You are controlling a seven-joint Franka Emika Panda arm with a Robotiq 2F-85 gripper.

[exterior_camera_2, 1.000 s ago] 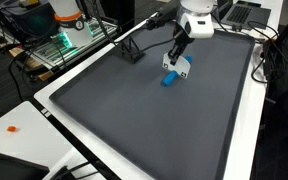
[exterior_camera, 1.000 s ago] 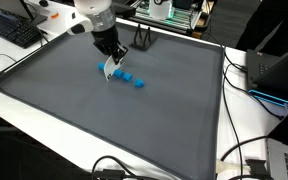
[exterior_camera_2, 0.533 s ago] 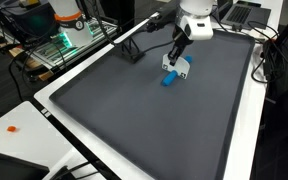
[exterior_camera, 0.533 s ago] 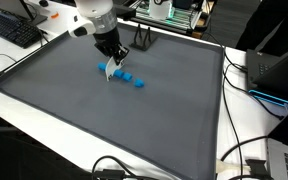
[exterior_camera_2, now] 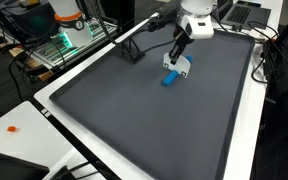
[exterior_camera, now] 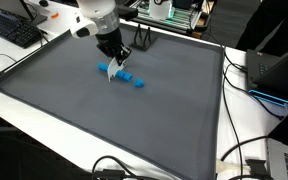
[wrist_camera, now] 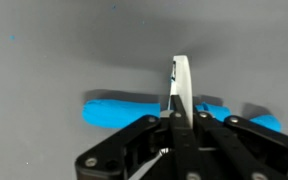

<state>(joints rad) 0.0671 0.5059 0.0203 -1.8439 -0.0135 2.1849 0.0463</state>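
Observation:
My gripper stands low over a grey mat and is shut on a thin white flat piece, held edge-down. Several small blue pieces lie in a row on the mat right under and beside it. In the wrist view the white piece sticks out between the shut jaws of my gripper, with a blue strip to the left of it and more blue to the right. In an exterior view the white piece hangs beside a blue piece.
The mat lies on a white table. A black stand stands at the mat's back edge. A keyboard, cables and electronics surround the mat.
The gripper with the white piece has shifted very slightly; a blue piece beside it shows a little more. The rest is unchanged.

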